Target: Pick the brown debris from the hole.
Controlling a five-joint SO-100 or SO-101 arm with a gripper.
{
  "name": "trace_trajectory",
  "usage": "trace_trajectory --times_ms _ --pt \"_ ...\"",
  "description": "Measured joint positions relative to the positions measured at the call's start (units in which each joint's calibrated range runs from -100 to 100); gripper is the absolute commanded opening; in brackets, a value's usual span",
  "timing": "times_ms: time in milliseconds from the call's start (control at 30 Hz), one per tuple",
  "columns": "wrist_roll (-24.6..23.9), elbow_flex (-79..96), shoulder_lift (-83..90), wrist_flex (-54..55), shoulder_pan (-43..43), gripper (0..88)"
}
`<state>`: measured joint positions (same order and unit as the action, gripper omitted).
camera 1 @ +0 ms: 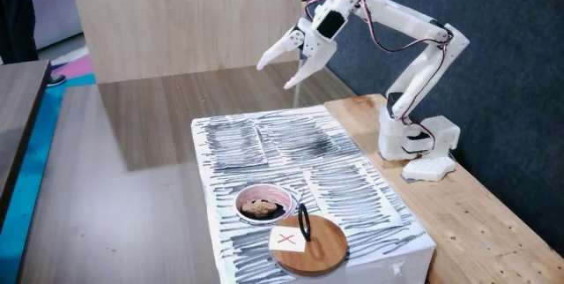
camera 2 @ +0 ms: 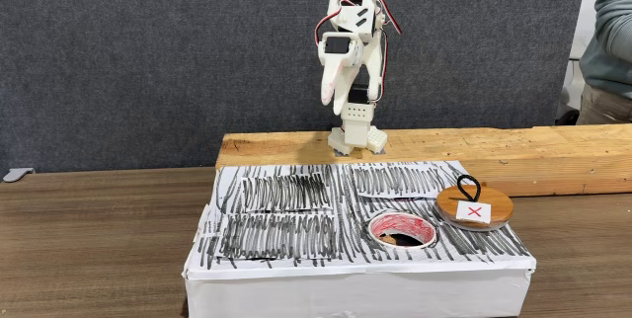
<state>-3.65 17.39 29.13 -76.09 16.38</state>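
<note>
Scribbled white box point(camera 1: 352, 178) with brown debris point(camera 1: 259, 205) in hole point(camera 2: 402, 227), red-X card point(camera 1: 286, 239), fingers point(camera 1: 282, 68) wide.

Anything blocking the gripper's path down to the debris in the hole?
Nothing visible. The gripper hangs open, high above the far end of the striped box. The brown debris sits exposed in the hole, lid off. The wooden disc lies beside the hole, not over it.

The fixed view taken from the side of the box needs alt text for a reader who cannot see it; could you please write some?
A white robot arm on a wooden bench holds its open gripper high above a white box covered in black scribbled lines. Near the box's front edge, a brown debris chunk sits in a white-rimmed hole, beside a round wooden disc carrying a red X card.
</note>
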Motion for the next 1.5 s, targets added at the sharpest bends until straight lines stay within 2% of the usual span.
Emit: trace_trajectory --times_ms 133,367,433,800,1033,1167,1500 --pt "0.00 0.09 0.00 0.00 0.00 12.6" --pt "0.26 0.09 0.00 0.00 0.00 28.0" --pt "0.26 0.09 0.00 0.00 0.00 29.8" --pt "0.31 0.09 0.00 0.00 0.00 29.9" --pt "7.46 0.72 -0.08 0.00 -5.68 29.9" --pt "9.59 3.87 -2.77 0.17 -8.75 29.9" --pt "10.16 8.09 -18.16 8.80 -10.47 29.9"
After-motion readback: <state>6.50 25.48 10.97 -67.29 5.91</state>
